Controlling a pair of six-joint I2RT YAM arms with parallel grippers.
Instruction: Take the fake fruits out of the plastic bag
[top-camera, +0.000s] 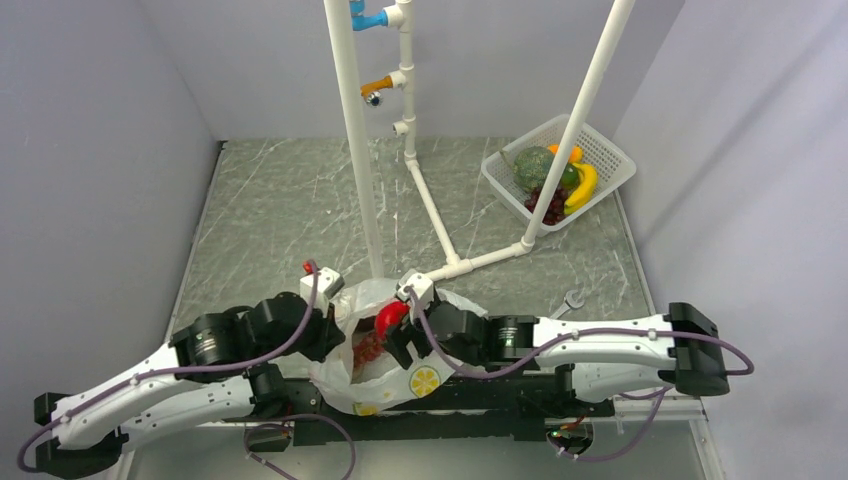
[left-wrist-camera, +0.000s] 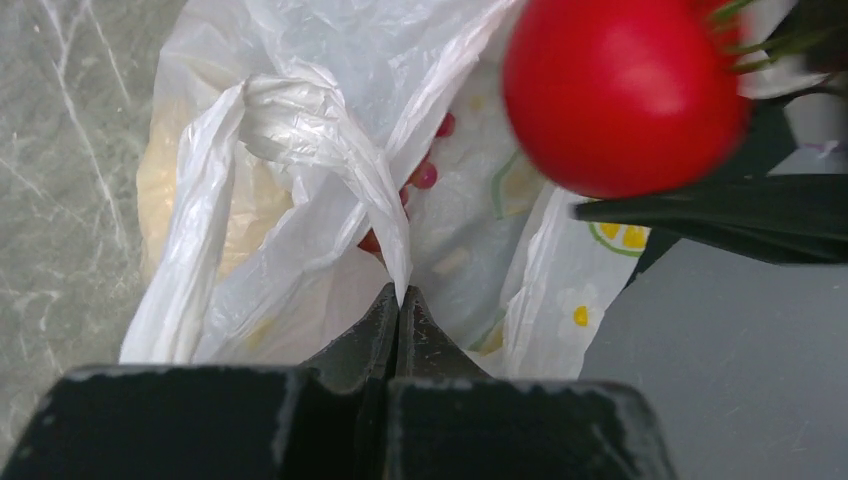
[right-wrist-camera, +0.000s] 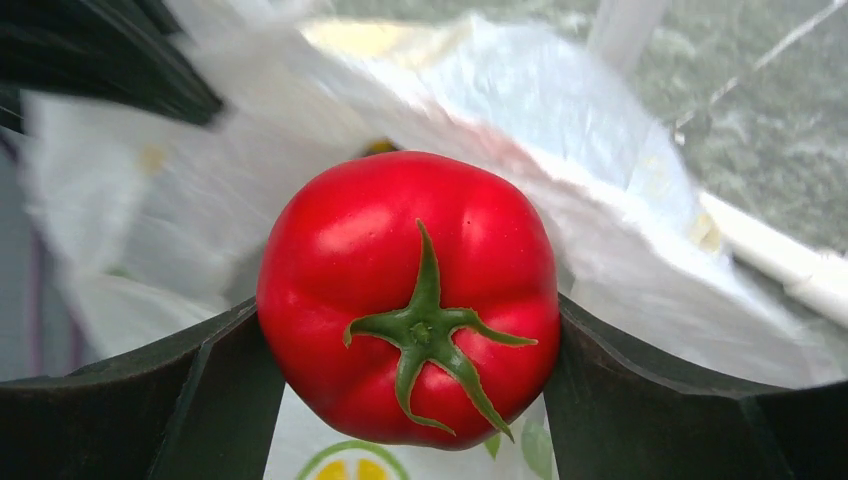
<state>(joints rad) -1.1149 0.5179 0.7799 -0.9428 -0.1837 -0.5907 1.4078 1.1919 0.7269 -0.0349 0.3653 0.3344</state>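
Observation:
The white plastic bag (top-camera: 375, 375) with lemon prints sits at the near edge between my arms. My left gripper (top-camera: 335, 335) is shut on a fold of the bag (left-wrist-camera: 300, 140) at its rim, holding it up. My right gripper (top-camera: 398, 335) is shut on a glossy red fake tomato (right-wrist-camera: 408, 295) with a green calyx, just above the bag's mouth; the tomato also shows in the left wrist view (left-wrist-camera: 625, 95) and from above (top-camera: 390, 318). A light red grape bunch (top-camera: 368, 350) lies inside the bag, with a few grapes (left-wrist-camera: 425, 175) showing past the fold.
A white basket (top-camera: 610, 160) at the back right holds a green netted melon (top-camera: 533, 168), a banana (top-camera: 583, 187), dark purple grapes (top-camera: 548, 205) and an orange fruit. White pipe frame legs (top-camera: 440, 225) stand just behind the bag. A small metal piece (top-camera: 572, 300) lies right of it.

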